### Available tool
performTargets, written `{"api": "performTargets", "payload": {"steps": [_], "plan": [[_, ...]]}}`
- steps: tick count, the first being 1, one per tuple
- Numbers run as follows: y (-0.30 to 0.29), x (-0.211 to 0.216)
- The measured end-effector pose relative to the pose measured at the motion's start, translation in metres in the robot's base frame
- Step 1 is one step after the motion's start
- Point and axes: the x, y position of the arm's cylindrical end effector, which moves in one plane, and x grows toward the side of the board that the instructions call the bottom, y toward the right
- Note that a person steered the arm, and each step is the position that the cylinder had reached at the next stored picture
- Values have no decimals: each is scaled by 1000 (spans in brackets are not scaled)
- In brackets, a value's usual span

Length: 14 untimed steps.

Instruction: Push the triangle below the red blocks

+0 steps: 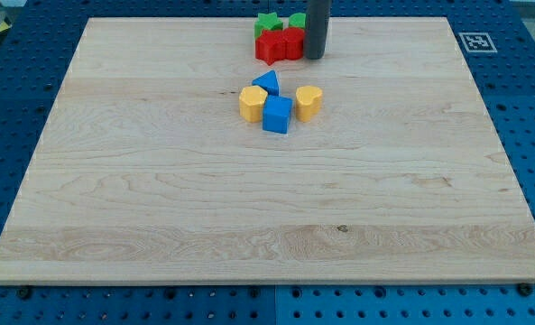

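Observation:
The blue triangle [267, 82] lies just below the red blocks, near the view's top centre. Two red blocks [280, 44] sit side by side, touching; their shapes are hard to tell. My tip [315, 57] stands right beside the red blocks on their right, up and to the right of the blue triangle. The blue triangle touches a yellow hexagon [253, 103] at its lower left and a blue cube [277, 115] below it.
Two green blocks [269, 23] [297, 21] sit behind the red ones at the board's top edge. A yellow heart-like block [309, 102] lies right of the blue cube. The wooden board [159, 199] rests on a blue perforated table.

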Motion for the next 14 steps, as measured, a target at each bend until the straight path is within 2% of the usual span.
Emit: {"api": "performTargets", "payload": {"steps": [1,3,4,6,8,10,12,14], "plan": [[8,8],[45,106],[40,141],[-83,152],[-98,163],[-149,160],[-128,129],[-95,128]]}}
